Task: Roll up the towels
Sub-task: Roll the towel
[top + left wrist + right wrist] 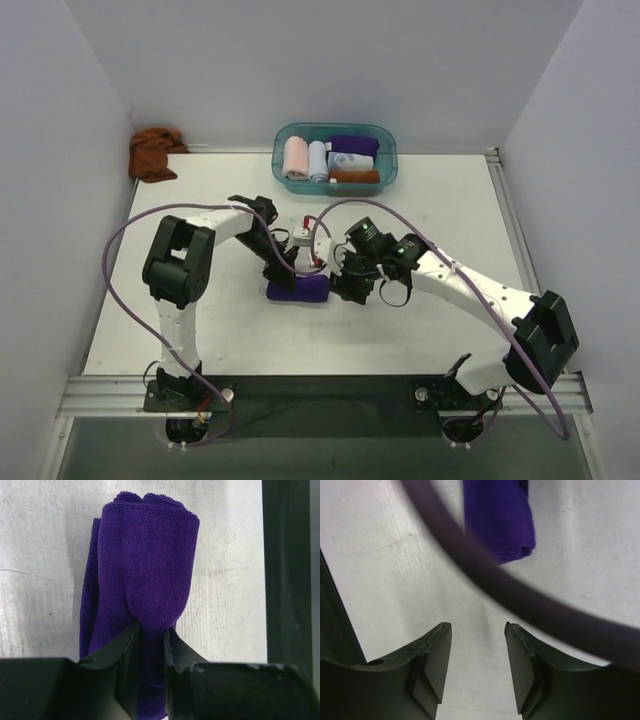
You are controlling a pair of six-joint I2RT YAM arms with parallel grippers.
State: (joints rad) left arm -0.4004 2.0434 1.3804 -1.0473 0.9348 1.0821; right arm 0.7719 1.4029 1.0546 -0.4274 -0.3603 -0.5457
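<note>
Our left fingers pinch one end of the rolled purple towel on the table, likely so it cannot loosen; our right fingers stand half open, empty, beside it. The rust-brown towel lies crumpled far left.

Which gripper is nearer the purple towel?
Left. The left gripper is clamped on one end of the purple towel; the right gripper sits apart from the other end, jaws open and empty.

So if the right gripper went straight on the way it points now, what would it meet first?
Probably the bare table just ahead of the right gripper. The towel lies further on, slightly off that line. A blurred cable crosses the view, seemingly nearer the camera, though depth is unclear.
</note>
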